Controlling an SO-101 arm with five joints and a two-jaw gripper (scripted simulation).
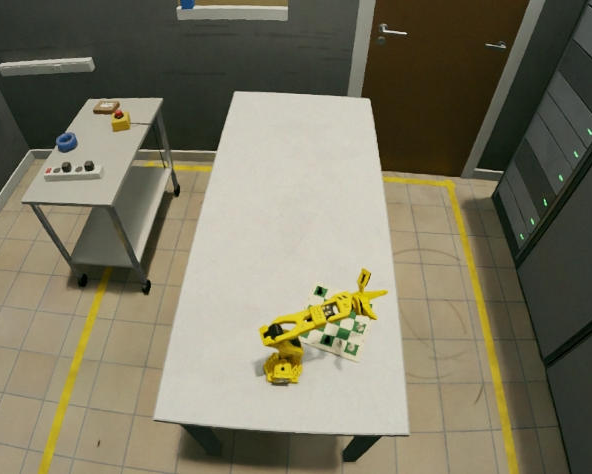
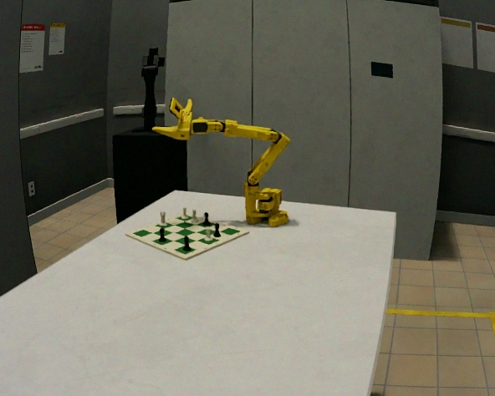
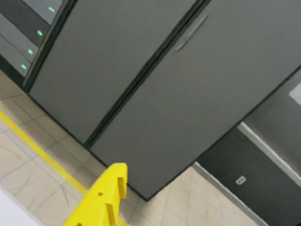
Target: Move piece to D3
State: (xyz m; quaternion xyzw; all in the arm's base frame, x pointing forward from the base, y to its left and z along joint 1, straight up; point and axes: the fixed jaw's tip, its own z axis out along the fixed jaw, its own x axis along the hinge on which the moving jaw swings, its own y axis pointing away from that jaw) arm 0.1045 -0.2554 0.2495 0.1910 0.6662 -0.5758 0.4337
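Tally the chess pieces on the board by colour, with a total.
White pieces: 4
Black pieces: 4
Total: 8

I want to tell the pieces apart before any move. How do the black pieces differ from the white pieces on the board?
Colour: the black pieces are dark, the white pieces pale cream.
Place, in the exterior view: most white pieces stand along the far side of the chessboard; the black pieces are spread nearer the camera.
Shared: all stand upright, and the open pincer hangs high above, touching none.
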